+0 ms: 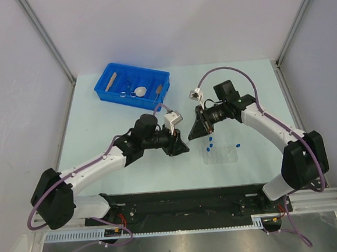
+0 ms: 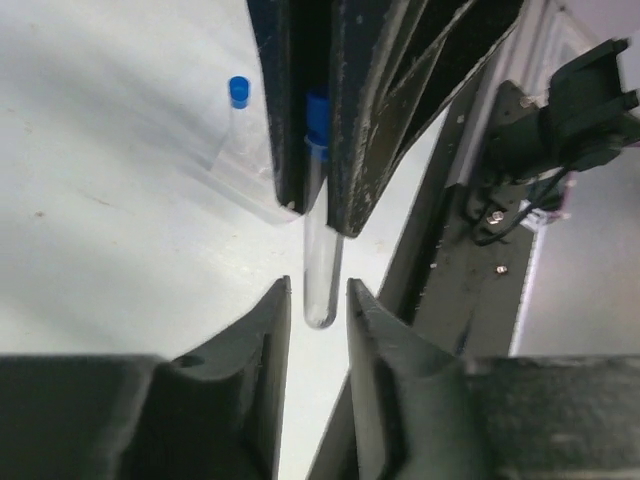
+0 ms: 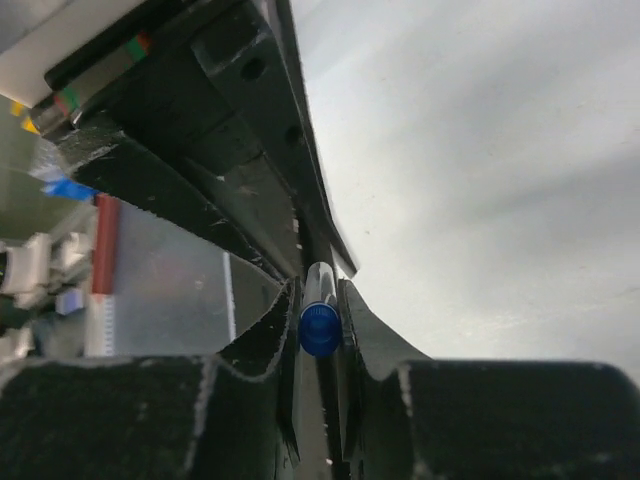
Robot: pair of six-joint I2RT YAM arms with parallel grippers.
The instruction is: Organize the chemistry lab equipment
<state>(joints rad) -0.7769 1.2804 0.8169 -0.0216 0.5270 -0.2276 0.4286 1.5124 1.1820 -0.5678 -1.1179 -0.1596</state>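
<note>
One clear tube rack (image 1: 220,156) stands nearest on the table (image 1: 98,125). Just beyond, my right hand (image 3: 318,292) is clamped on a blue-capped tube (image 2: 320,250). My left hand (image 2: 318,300) stands slightly apart around its round end. Farthest is the blue bin (image 1: 102,88).

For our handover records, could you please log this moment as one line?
phase: handover | right gripper: shut on blue-capped tube | left gripper: open around its base
</note>
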